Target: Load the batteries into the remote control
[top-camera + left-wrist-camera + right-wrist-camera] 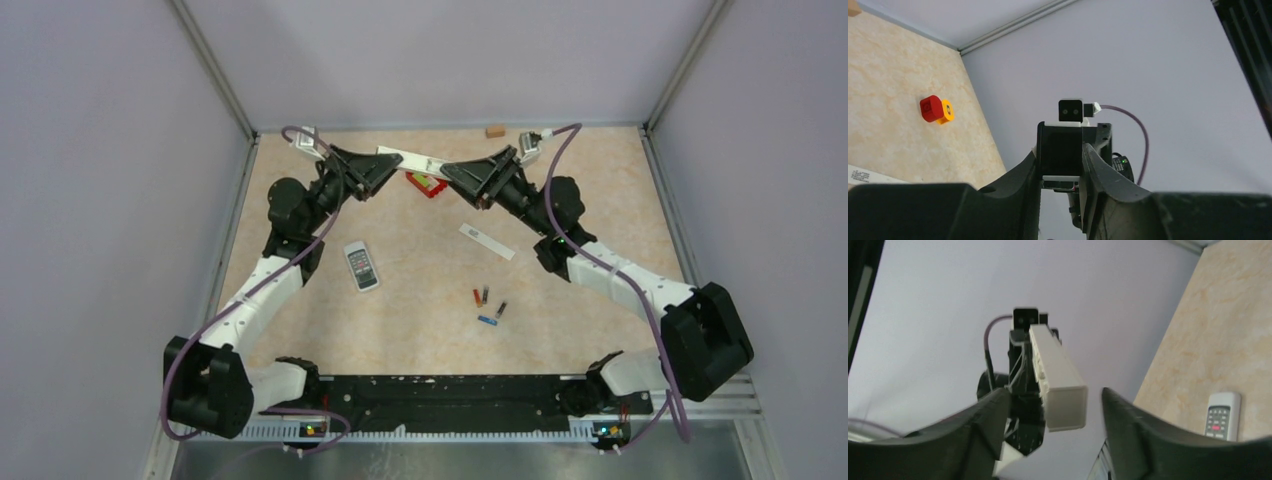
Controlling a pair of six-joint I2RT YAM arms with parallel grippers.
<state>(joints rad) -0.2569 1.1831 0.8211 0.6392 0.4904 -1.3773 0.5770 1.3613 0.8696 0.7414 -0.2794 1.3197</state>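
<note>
**Remote held in mid-air, batteries waiting on the table**

The long remote hangs above the far part of the table, bridging the two arms. The left gripper has its jaws clamped on one end; in its wrist view both fingers press against the sides of the body. The right gripper stands around the other end with its jaws apart, a clear gap on each side, so it carries nothing. This looks like a regrip in which the right arm soon closes on the remote again and the left lets go.

The four batteries lie loose in a small cluster near the table's middle, well apart from both grippers and on the right arm's side. A white strip, probably the battery cover, lies between them and the right arm. A small remote lies flat nearer the left arm, untouched. No cell is loaded yet.
</note>
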